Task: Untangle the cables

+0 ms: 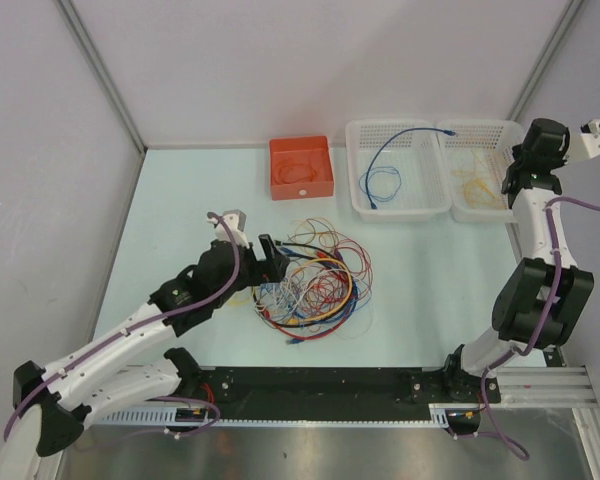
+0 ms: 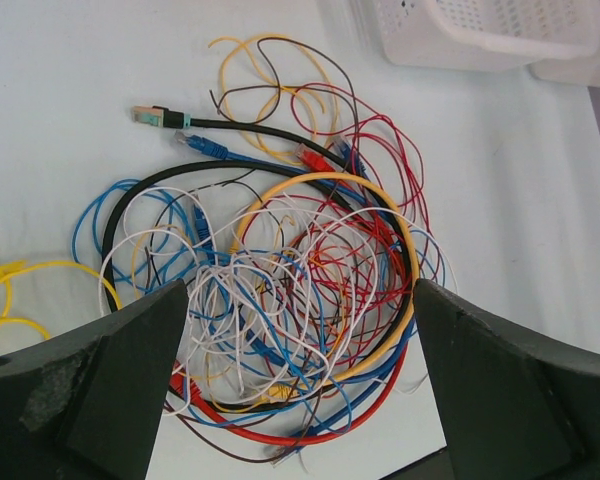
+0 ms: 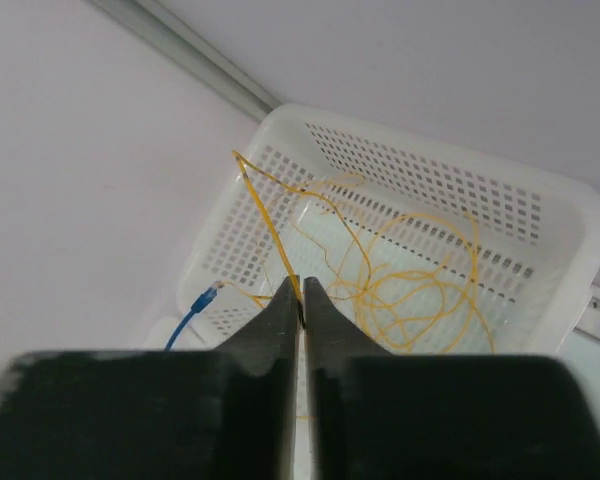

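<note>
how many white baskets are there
2: the left basket holds a blue cable; the right basket holds yellow wire pinched by the right gripper. None seem hidden.

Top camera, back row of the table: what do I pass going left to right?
Orange box → first white basket, holding a blue cable → second white basket, holding a yellow cable.

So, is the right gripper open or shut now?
Shut. In the right wrist view the right gripper has its fingers pressed together, pinching a thin yellow cable that runs down into the white basket.
</note>
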`<action>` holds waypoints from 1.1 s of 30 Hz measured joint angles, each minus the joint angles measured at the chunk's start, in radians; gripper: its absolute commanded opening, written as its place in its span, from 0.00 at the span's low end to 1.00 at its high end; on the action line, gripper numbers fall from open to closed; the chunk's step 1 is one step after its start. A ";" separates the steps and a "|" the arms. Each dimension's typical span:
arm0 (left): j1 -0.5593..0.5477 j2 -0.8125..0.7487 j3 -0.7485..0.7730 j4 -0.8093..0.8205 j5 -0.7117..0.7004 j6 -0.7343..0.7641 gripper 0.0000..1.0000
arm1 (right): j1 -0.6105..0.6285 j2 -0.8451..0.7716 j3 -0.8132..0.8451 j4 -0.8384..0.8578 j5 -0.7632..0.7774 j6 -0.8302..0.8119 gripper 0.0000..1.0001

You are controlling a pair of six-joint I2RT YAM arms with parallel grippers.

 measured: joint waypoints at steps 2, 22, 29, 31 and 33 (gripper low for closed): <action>0.003 0.020 0.000 0.005 0.000 0.000 1.00 | -0.001 0.027 0.010 -0.002 0.011 -0.004 0.76; 0.006 0.039 0.014 -0.033 0.014 -0.019 0.99 | 0.558 -0.101 0.002 0.012 -0.192 -0.040 1.00; 0.006 -0.034 -0.008 -0.056 0.031 -0.051 0.97 | 0.908 -0.144 -0.238 -0.055 -0.306 -0.159 0.96; 0.006 -0.045 -0.034 -0.067 0.044 -0.061 0.96 | 1.024 -0.142 -0.298 -0.109 -0.280 -0.191 0.95; 0.006 -0.046 -0.056 -0.077 0.054 -0.072 0.96 | 1.136 -0.148 -0.356 -0.147 -0.254 -0.206 0.93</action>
